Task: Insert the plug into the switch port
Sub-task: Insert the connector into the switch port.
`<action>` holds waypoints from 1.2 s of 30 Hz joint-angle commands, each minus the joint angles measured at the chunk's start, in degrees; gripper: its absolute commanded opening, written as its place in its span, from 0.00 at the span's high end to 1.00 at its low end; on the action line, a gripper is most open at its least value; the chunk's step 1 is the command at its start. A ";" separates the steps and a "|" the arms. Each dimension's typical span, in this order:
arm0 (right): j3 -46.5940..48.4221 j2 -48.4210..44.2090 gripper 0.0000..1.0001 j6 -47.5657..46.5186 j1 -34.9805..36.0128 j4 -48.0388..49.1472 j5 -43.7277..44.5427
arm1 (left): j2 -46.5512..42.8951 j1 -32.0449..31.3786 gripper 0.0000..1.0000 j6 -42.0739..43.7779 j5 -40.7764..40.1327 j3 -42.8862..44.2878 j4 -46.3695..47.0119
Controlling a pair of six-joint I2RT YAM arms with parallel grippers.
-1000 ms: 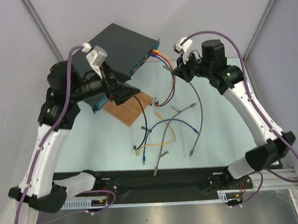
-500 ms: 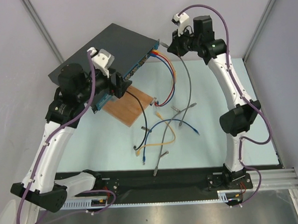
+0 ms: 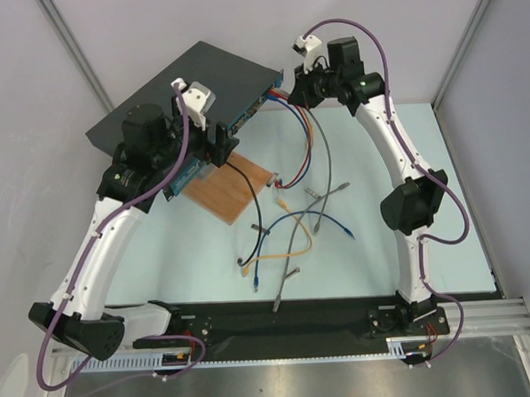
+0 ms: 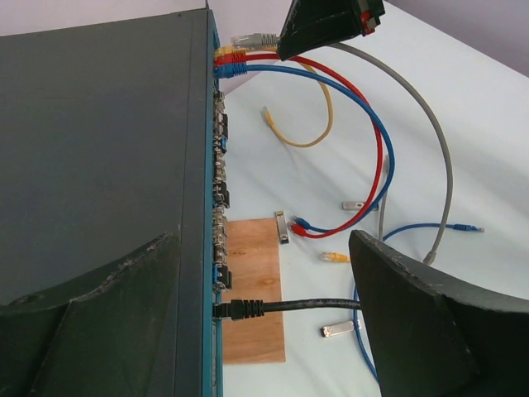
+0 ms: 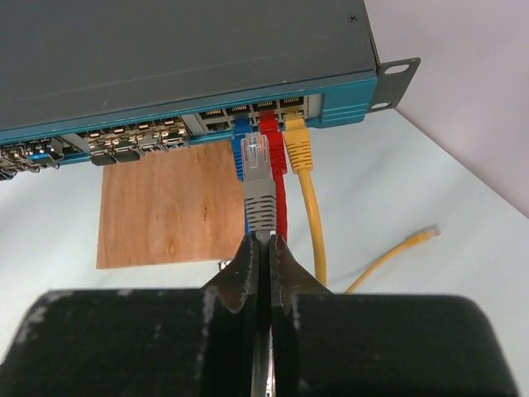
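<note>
Left tool: spread wide and empty; it had drawn back along the switch, with a black plug at the port row ahead of it.
Right tool: pinching the grey plug; it had swung in from the right.
Plug: just ahead of the tool, short of the ports, beside the plugged cables.
Meaning: approach done, insertion pending.

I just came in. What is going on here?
The right end effector is shut on a grey plug and holds it just in front of the blue port row of the switch, beside three plugs already inserted. It does not look seated yet. The left end effector hovers open beside the switch.
</note>
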 commanded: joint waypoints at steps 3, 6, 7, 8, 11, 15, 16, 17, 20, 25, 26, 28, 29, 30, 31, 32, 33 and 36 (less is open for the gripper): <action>3.42 0.79 1.00 0.86 -0.11 1.63 -0.88 | 0.41 0.07 0.11 -0.53 -0.80 1.57 3.44; 3.42 1.23 1.00 0.86 -0.19 2.42 -0.80 | 0.58 0.07 0.11 -0.97 -1.06 1.30 3.79; 3.42 1.49 1.00 0.94 -0.28 2.51 -0.80 | 0.50 0.07 0.11 -0.97 -1.15 1.04 3.97; 3.51 1.76 1.00 0.94 -0.19 2.77 -0.80 | 0.41 0.07 0.11 -1.15 -1.07 0.86 4.06; 3.60 2.11 1.00 1.29 -0.10 3.65 -0.80 | 0.41 0.07 0.11 -1.24 -1.24 0.51 4.15; 4.91 3.51 1.00 1.65 -0.02 4.88 -0.62 | 0.41 0.07 0.11 -0.97 -1.42 0.51 3.97; 5.35 3.86 1.00 1.73 0.07 4.97 -0.36 | 0.41 0.07 0.11 -0.89 -1.42 0.68 3.97; 5.62 4.30 1.00 1.74 -0.02 5.06 -0.36 | 0.41 0.07 0.11 -0.89 -1.42 0.69 4.06; 6.85 5.27 1.00 1.82 0.25 5.50 0.25 | 0.50 0.07 0.11 -0.80 -1.50 0.60 3.88; 7.82 6.06 1.00 1.91 0.34 6.55 0.70 | 0.58 0.07 0.11 -0.62 -1.59 0.51 3.80; 7.90 6.15 1.00 1.91 0.51 6.64 0.87 | 0.67 0.07 0.11 -0.62 -1.59 0.60 3.88; 8.26 6.42 1.00 1.74 0.69 6.73 2.01 | 0.59 0.07 0.11 -0.54 -1.59 0.69 4.06; 8.60 6.59 1.00 1.74 0.69 6.82 2.19 | 0.76 0.07 0.11 -0.36 -1.59 0.69 4.06; 8.70 6.68 1.00 1.56 0.60 6.56 2.28 | 0.85 0.07 0.11 -0.27 -1.50 0.77 4.15; 8.78 6.59 1.00 1.21 0.60 6.21 2.11 | 0.94 0.07 0.11 0.16 -1.33 0.86 4.06; 8.70 5.72 1.00 0.69 0.34 5.77 1.67 | 0.85 0.07 0.11 0.43 -0.46 0.78 4.41; 8.44 5.02 1.00 -0.02 0.16 4.55 0.71 | 0.85 0.07 0.11 0.52 0.33 0.77 4.76; 5.12 -0.41 1.00 -4.58 -0.54 2.00 -3.33 | 0.85 0.24 0.11 0.34 7.42 0.86 6.60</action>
